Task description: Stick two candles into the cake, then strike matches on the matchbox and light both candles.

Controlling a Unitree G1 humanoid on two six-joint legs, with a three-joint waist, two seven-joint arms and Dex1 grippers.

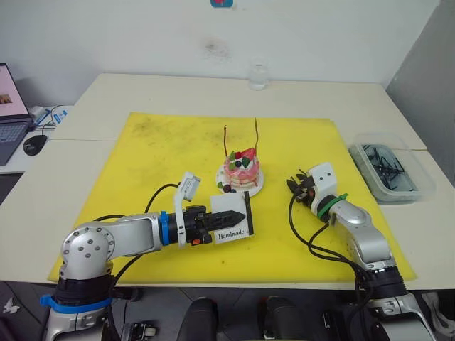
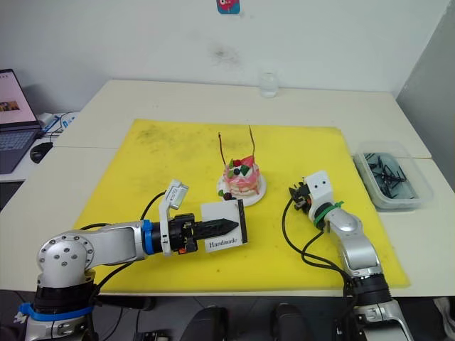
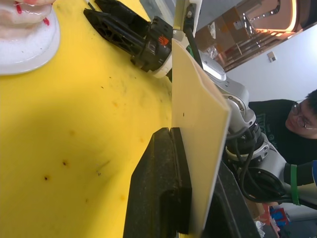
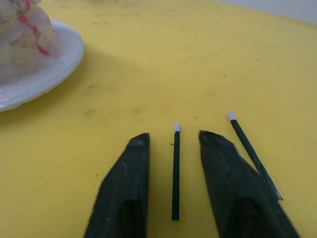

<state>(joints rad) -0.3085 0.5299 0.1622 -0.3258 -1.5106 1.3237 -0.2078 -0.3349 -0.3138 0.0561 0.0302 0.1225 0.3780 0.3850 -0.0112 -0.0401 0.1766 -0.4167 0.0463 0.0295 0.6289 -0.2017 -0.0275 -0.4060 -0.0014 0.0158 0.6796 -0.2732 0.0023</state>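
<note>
We see the small round pink cake [image 1: 242, 170] on its white plate, mid yellow mat [image 1: 142, 153], two thin reddish candles [image 1: 257, 134] upright in it. Our left end effector [image 1: 220, 219] is clamped on the flat white matchbox [image 1: 233, 217] just before the plate. Our right end effector [image 4: 173, 148] stands apart, straddling one short dark match [image 4: 176, 171]; another match [image 4: 250, 151] lies beside it.

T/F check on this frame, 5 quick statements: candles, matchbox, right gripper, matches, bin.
1. Both candles stand in the cake. True.
2. The matchbox lies flat and free on the yellow mat. False: the left gripper is shut on it, holding it on edge.
3. The right gripper is open with a match lying between its fingers. True.
4. Just one match lies on the mat by the right gripper. False: a second match lies beside it.
5. The clear bin sits on the mat. False: it sits on the table, off the mat's right edge.
</note>
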